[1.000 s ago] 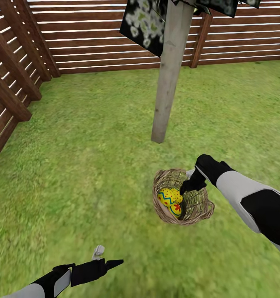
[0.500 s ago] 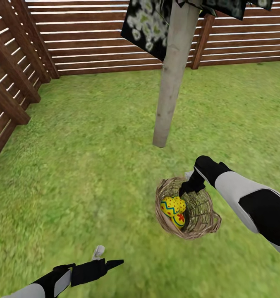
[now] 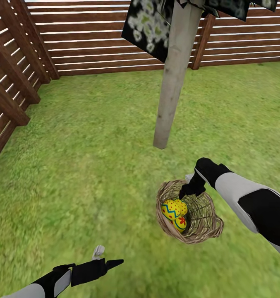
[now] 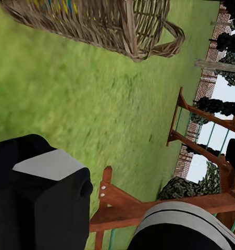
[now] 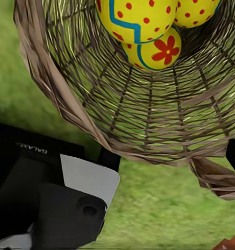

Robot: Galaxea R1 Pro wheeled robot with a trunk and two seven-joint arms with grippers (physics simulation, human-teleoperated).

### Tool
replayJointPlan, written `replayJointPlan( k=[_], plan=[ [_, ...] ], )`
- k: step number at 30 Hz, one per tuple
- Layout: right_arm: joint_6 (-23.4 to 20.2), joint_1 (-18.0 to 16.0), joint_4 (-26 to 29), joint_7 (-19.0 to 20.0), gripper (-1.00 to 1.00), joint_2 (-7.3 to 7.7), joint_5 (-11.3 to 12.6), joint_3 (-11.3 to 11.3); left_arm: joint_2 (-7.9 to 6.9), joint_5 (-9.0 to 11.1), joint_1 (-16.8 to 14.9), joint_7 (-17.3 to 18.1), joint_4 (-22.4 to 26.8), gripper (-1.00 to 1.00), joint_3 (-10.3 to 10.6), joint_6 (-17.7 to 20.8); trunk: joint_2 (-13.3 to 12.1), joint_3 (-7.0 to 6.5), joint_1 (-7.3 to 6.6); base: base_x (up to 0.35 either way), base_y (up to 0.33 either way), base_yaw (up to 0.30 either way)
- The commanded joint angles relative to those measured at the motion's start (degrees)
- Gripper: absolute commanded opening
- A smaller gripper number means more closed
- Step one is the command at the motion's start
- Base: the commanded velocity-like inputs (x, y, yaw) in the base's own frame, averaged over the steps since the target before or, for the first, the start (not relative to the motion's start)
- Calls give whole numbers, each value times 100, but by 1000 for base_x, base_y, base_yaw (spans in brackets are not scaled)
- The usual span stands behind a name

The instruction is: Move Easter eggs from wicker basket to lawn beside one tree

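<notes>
The wicker basket (image 3: 202, 219) rests on the lawn (image 3: 86, 157), a short way in front of the tree (image 3: 173, 82) with its pale trunk. My right gripper (image 3: 188, 188) is open and empty over the basket's far side. In the right wrist view the rim (image 5: 70, 114) passes beside one finger (image 5: 88, 179). The three Easter eggs (image 3: 173, 208) lie bunched against the basket's left side; up close they are yellow with blue zigzags and red spots (image 5: 135, 18). My left gripper (image 3: 104, 257) hovers open and empty low over the grass at the near left.
A brown slatted fence (image 3: 94, 41) closes the back and left side. Dark speckled foliage (image 3: 146, 25) hangs beside the trunk. The left wrist view has the basket (image 4: 112, 21) and a wooden play frame (image 4: 200, 140) beyond the grass.
The view has crept toward the tree. The basket appears lower and slightly to the right under my right gripper, with the eggs lying as before inside. The left arm has not moved.
</notes>
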State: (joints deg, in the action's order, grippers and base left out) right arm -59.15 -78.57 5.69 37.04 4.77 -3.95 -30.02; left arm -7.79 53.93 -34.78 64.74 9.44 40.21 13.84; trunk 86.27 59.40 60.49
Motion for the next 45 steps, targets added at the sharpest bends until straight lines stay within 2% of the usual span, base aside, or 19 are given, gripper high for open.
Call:
replayJointPlan(
  k=[1,15,22,33,45],
  plan=[
    [-10,-1,-28,89,100,4,-42,-4,-4,56,-2,12,5,100,39,56,2,3,0,1,0,0],
    [8,0,-117,267,100,6,-56,-6,-10,97,-2,12,-149,100,26,47,2,3,0,8,0,0],
    [9,-1,-205,287,100,5,-62,-9,-11,124,-2,6,-153,100,26,33,2,3,0,212,53,0],
    [26,3,-627,778,100,-3,-79,-13,-28,126,-2,4,-195,100,22,31,2,3,0,159,39,0],
    [37,80,-777,822,100,26,-90,-4,-46,197,-2,-107,-289,100,22,31,2,3,0,4,1,0]
  ],
)
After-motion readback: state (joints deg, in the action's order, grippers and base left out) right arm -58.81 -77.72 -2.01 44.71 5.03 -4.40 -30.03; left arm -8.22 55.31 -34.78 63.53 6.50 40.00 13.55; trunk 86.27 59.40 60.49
